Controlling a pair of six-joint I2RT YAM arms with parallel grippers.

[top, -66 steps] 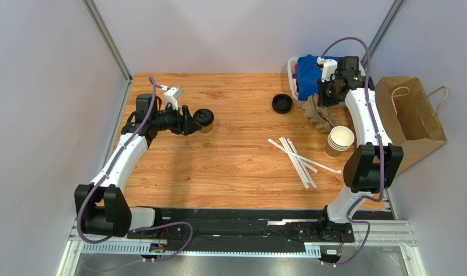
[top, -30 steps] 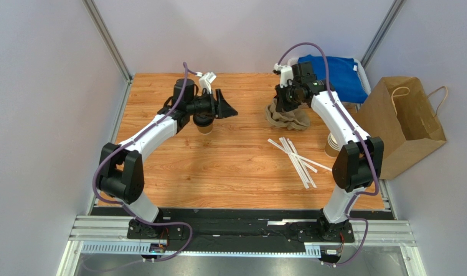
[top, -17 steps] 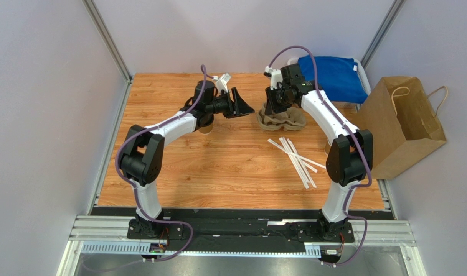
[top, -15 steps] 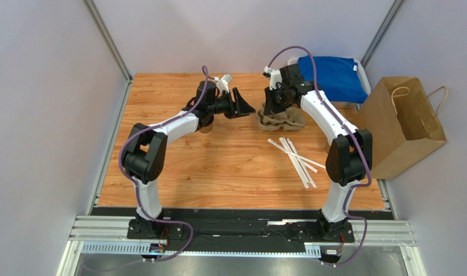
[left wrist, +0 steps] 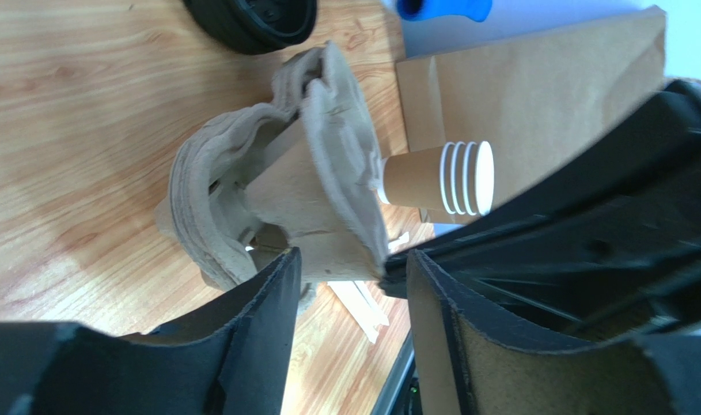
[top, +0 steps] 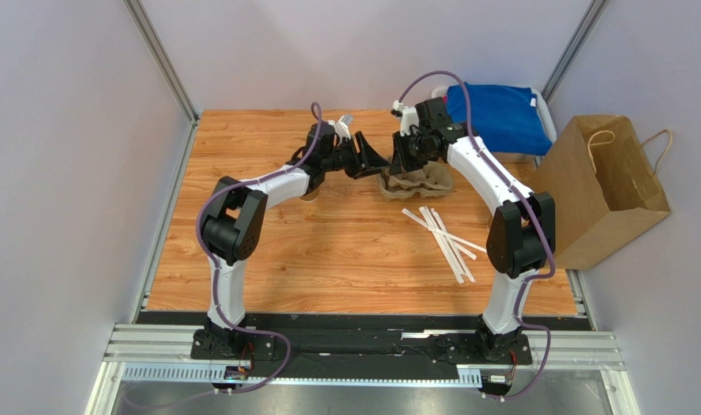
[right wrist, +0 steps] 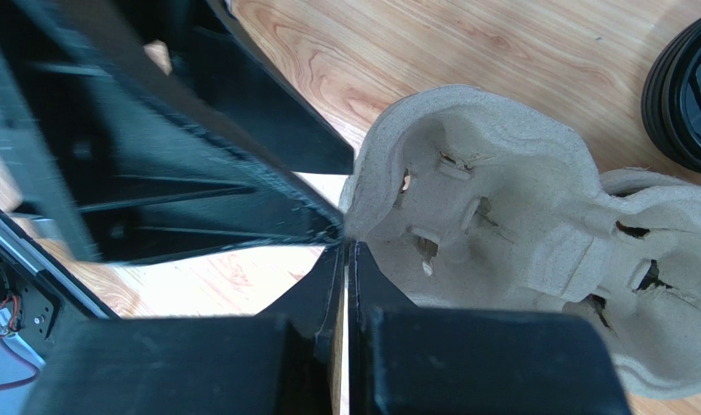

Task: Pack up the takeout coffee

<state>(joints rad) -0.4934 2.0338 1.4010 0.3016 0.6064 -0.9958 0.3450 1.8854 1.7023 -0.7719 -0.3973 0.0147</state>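
The table [top: 345,259] carries everything but the brown paper bag [top: 609,186], which stands open just past its right edge, well apart from the work in hand. Both arms reach to the far middle of the table, where they meet over a moulded pulp cup carrier [top: 419,180].

The right end effector [right wrist: 347,246] is closed to a thin slit and looks pinched on the carrier's rim, holding it tilted (the left wrist view shows it up on edge, not flat). The left end effector [left wrist: 352,259] is spread wide, with the carrier's lower edge between its fingers [left wrist: 271,320]. It grips nothing yet.

The takeout coffee [top: 309,194] stands on the table to the left of the carrier, mostly hidden under the left forearm, with neither end effector on it.

Smaller things lie around: a stack of unlidded cups [left wrist: 440,177] before the bag, white straws [top: 444,233] scattered near the right arm, and a loose black lid [right wrist: 687,95] just beyond the carrier.

The step in hand seems to be readying the carrier, not yet the coffee. Next, the left fingers would need to close squarely on the thin rim (soft pulp may buckle). The two could then settle the carrier flat with a well facing up, before either goes back for the cup.
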